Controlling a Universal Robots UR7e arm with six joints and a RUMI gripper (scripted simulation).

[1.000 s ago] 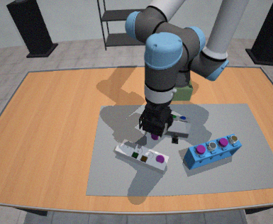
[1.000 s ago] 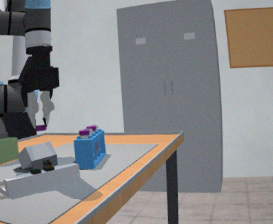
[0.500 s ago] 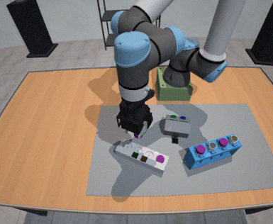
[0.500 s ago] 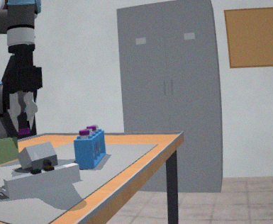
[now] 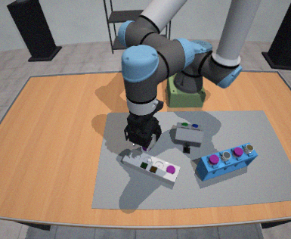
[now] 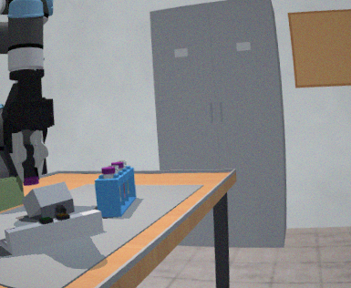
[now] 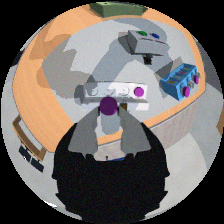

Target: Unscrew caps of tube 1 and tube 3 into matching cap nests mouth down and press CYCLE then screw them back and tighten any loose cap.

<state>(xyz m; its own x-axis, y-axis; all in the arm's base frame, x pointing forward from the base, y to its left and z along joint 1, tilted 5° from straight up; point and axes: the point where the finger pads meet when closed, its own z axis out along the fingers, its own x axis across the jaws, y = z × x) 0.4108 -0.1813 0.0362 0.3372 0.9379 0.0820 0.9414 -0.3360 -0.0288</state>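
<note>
My gripper [image 5: 145,146] [image 6: 30,176] [image 7: 108,107] is shut on a purple cap [image 5: 145,149] [image 6: 31,181] [image 7: 108,105], held above the white cap tray [image 5: 168,178] [image 6: 20,243]. Cap nest 1 holds a purple cap [image 5: 171,169] [image 7: 139,92]; nests 2 and 3 are empty, nest 4 is partly hidden. Both tray lamps look dark. In the blue decapping station [image 5: 206,173] [image 6: 107,198], tube 1 [image 5: 249,148] and tube 3 [image 5: 226,155] are uncapped. Tube 2 [image 5: 238,152] and tube 4 [image 5: 214,159] wear purple caps; looseness cannot be told.
The grey key housing [image 5: 189,136] [image 6: 49,200] [image 7: 145,46] stands between tray and station, nearer the arm's base, with the green key [image 5: 184,124] and blue key [image 5: 195,125] on top. A small black object [image 5: 187,150] is in front of it.
</note>
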